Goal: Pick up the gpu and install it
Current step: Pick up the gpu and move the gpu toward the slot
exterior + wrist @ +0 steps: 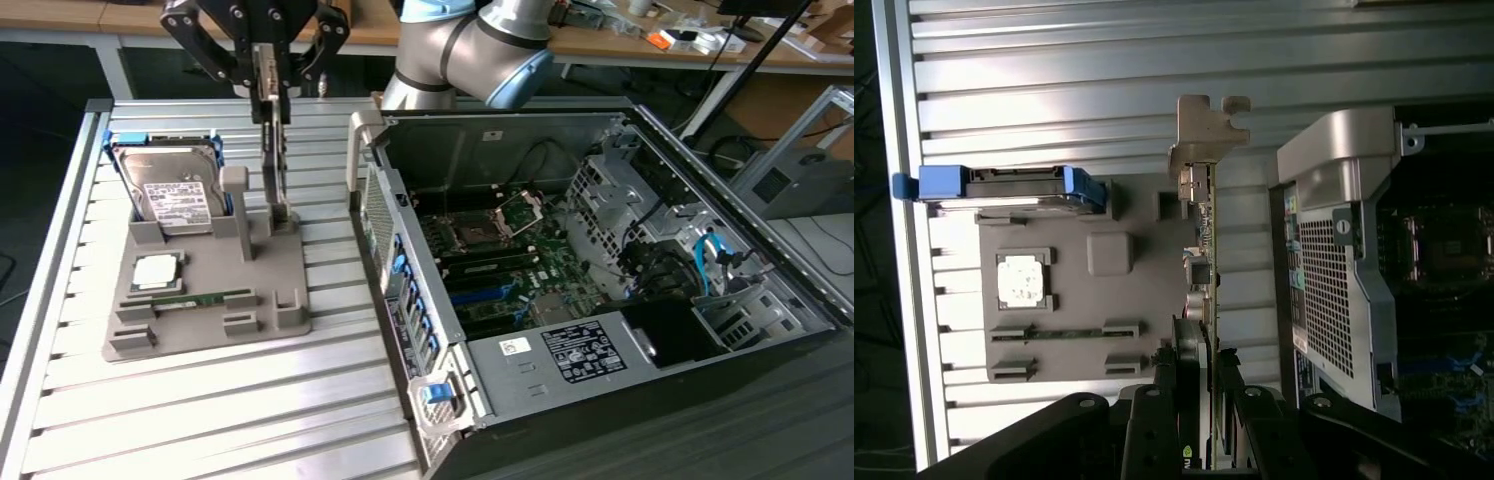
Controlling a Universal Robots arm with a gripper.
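A grey holder (174,340) lies on the slatted metal desk (200,420). It carries a silver hard drive (174,195) in a blue frame, a square processor chip (156,270) and a narrow green memory stick (194,299). Just beside it, toward the exterior view's right, an open computer case (534,375) lies on its side, its motherboard (487,240) exposed.

I'm seeing my arm (507,55) in silver-grey tubes with a pale blue joint cap, gripper (274,82) all black linkage bars.

Behind the slatted table (200,420) stand wooden desks (601,48).
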